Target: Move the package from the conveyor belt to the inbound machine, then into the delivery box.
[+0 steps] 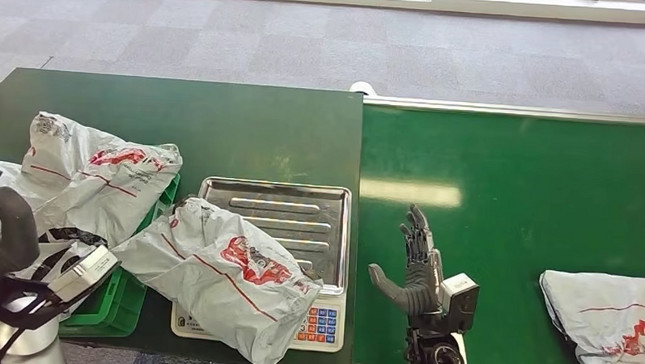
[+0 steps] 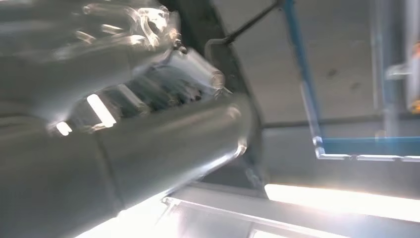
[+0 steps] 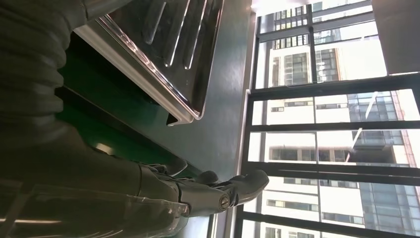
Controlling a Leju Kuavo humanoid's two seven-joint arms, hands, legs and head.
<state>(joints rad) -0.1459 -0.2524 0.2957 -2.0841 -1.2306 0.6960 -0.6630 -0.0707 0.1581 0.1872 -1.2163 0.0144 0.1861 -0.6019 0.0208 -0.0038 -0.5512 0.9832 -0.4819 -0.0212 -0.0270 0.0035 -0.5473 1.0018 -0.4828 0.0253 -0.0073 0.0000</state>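
Conveyor belt: bright green, on the right side of the head view, edged by a pale rail at the far side.
Bench: dark green, butted against the left edge of the belt; carries the scale and the crate.
Inbound machine: a scale with a ribbed steel tray and a keypad of coloured buttons at its near edge; stands on the bench just beside the belt; steel tray also seen from the right wrist view.
Package on scale: white plastic bag with red print, lying across the near left part of the tray, overhanging the keypad and the crate.
Package on belt: white bag with red print, flat at the near right of the belt, well apart from the right hand.
Delivery box: green crate left of the scale, holding another white bag with red print.
Right hand: raised over the belt near the scale, fingers straight and spread, thumb out, holding nothing.
Left hand: at the left edge by the crate, dark thumb raised; grip cannot be told.
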